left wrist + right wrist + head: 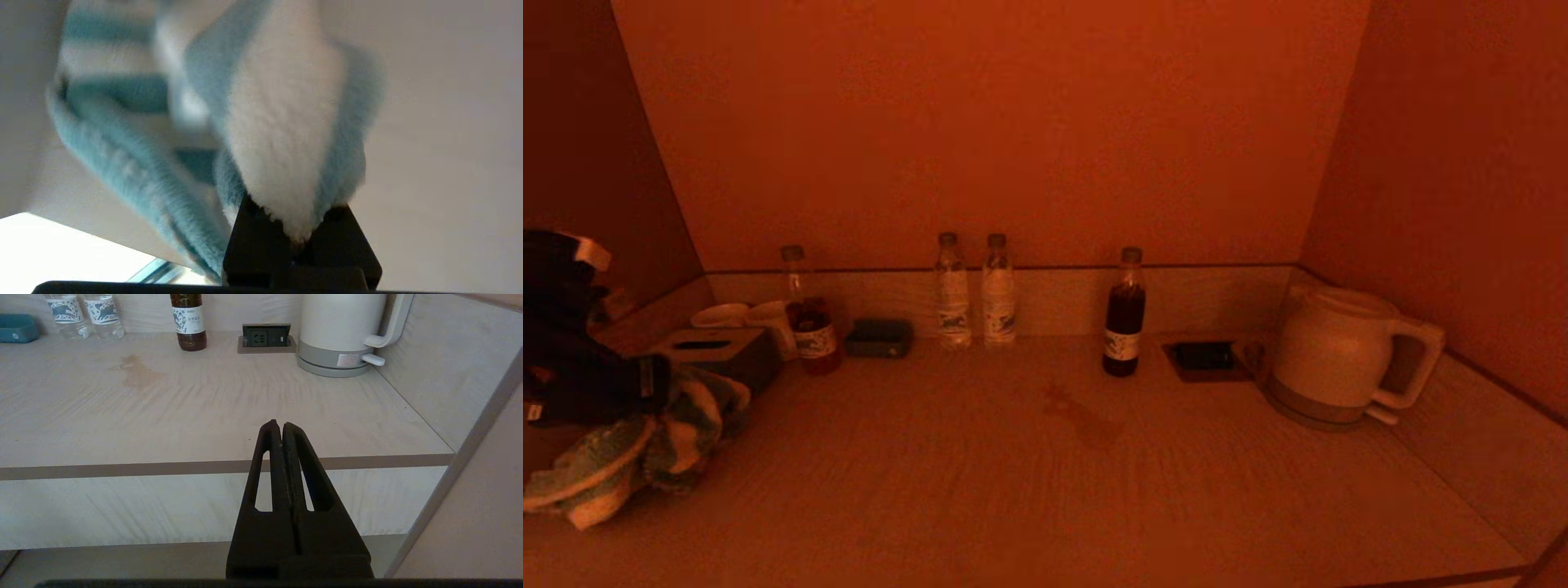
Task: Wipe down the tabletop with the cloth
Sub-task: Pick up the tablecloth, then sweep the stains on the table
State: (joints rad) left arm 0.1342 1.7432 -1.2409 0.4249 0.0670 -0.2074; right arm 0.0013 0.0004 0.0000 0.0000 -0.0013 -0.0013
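Your left gripper (302,241) pinched the cloth (629,445) beside the tissue box (723,351), far from the stain (1086,420). Dragging could topple the bottles (972,290). Right gripper (282,426) was closed, empty.

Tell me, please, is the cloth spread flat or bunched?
Bunched: the cloth hangs crumpled from the left claw, trailing onto the tabletop.

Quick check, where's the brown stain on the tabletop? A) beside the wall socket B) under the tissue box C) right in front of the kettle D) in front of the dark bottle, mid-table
D: the stain lies on the tabletop just in front of the dark bottle, well clear of the kettle.
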